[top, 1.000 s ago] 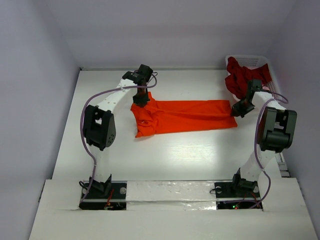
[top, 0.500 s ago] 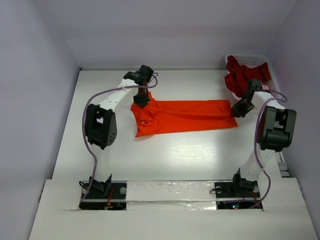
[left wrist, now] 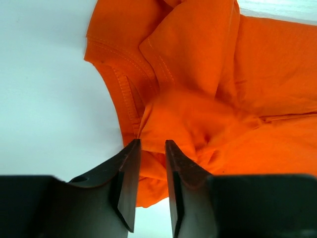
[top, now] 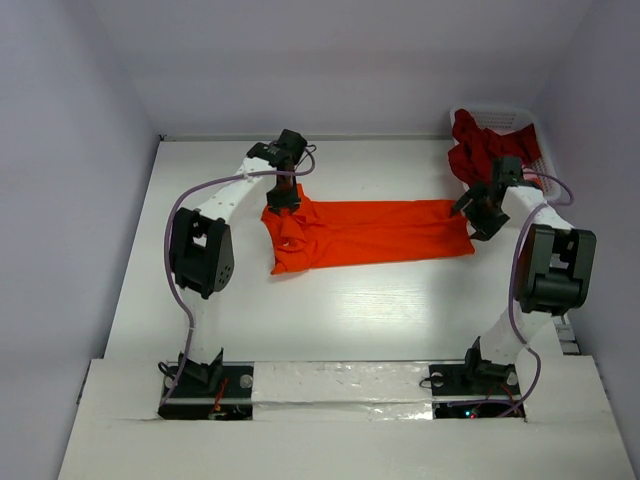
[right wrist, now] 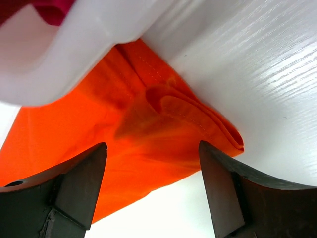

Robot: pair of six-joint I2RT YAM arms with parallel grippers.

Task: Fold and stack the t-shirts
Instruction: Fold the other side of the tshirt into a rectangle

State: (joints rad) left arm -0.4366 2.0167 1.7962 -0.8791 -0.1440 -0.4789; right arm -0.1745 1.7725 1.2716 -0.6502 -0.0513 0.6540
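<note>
Table: white glossy tabletop [top: 330, 310], walled in by pale lilac panels; both arms are bolted at its near edge.
Orange shirt: bright orange cloth t-shirt [top: 370, 232] lying mid-table as a long, flattened band running left to right. Its collar and sleeve end is bunched at the left; the right end is folded over on itself in layers.
Basket: white plastic lattice basket [top: 530, 125] in the far right corner, close by the shirt's right end.
Red shirts: dark red cloth shirts [top: 485, 150] heaped in the basket and spilling over its front rim.
Left gripper: left gripper [left wrist: 151, 148] points down at the rumpled collar end. Its fingers are parted by only a narrow slit, and from the wrist view no cloth is pinched between them.
Right gripper: right gripper [right wrist: 152, 148] has its fingers spread wide. It hangs over the folded right corner, one finger to each side, gripping nothing.
</note>
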